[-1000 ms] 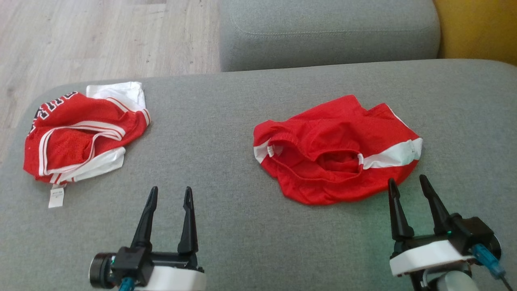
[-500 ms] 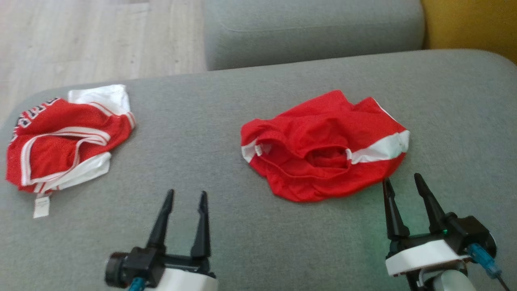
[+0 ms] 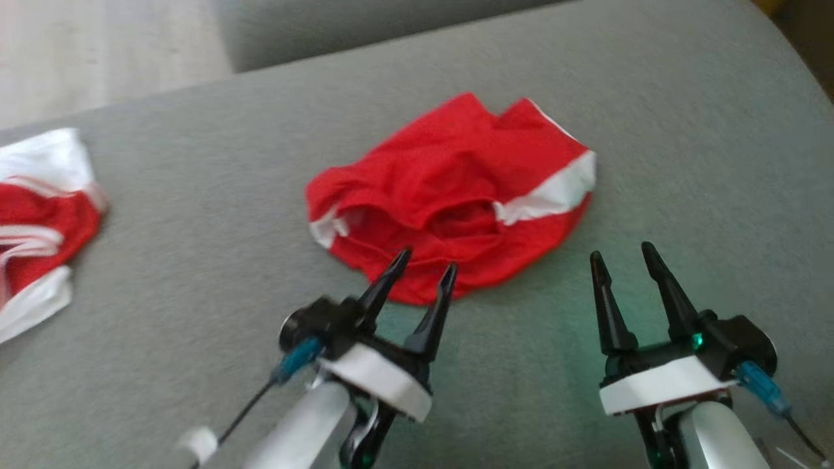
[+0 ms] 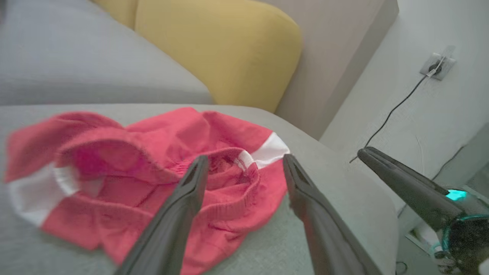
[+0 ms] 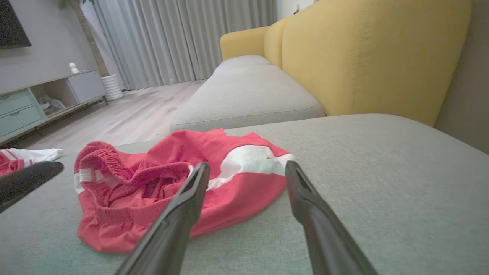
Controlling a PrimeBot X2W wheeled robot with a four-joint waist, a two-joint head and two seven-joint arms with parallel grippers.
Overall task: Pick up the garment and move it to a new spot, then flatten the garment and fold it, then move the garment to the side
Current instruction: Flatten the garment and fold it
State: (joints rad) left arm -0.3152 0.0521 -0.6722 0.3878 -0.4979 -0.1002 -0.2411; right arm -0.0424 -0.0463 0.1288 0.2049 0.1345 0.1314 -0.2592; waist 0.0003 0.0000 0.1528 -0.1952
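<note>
Head view: we see the red shorts (image 3: pixel 449 189) lying crumpled near the middle of the grey sofa seat (image 3: pixel 195 260), waistband opening towards us and a white stripe on each side. Our left gripper (image 3: pixel 428 259) reaches over the near hem of the shorts with its jaws apart; we cannot tell whether the tips touch the cloth. Our right gripper (image 3: pixel 621 251) hovers just beside the shorts, on their right, jaws also apart and holding nothing. A red and white jersey (image 3: pixel 39 221) lies well apart at the seat's left edge.

Left wrist view: our two dark fingers stand spread in front of the waistband opening, with the shorts below and beyond them. A finger of the right gripper enters from the right. Behind are a yellow backrest (image 4: pixel 221 49) and a wall socket (image 4: pixel 435 65) with a cable.

Right wrist view: the spread fingers point at the white stripe on the shorts' near side, above bare seat. Grey curtains (image 5: pixel 172 38) and a wooden floor (image 5: pixel 133 114) show behind.
</note>
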